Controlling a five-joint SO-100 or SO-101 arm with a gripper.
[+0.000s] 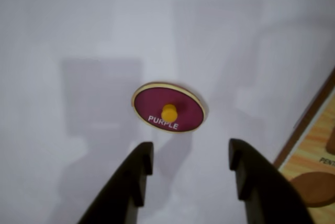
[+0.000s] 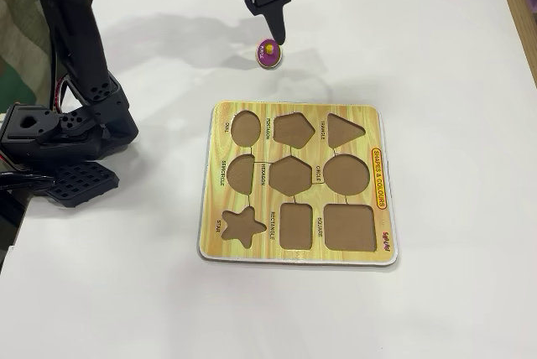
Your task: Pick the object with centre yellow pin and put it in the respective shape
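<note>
A purple oval piece (image 1: 168, 107) with a yellow centre pin (image 1: 169, 112) and the word PURPLE lies flat on the white table. In the wrist view my gripper (image 1: 191, 148) is open and empty, with its two dark fingers just short of the piece and the pin ahead of the gap. In the fixed view the gripper (image 2: 274, 30) hangs right above the piece (image 2: 268, 52), pointing down. The wooden shape board (image 2: 382, 233) lies in front of it, with an oval hole (image 2: 245, 127) at its top left corner.
The board's edge (image 1: 314, 140) shows at the right of the wrist view. The board holds several empty holes, among them a pentagon, a triangle, a circle and a star. The arm's black base (image 2: 59, 124) stands at the left of the fixed view.
</note>
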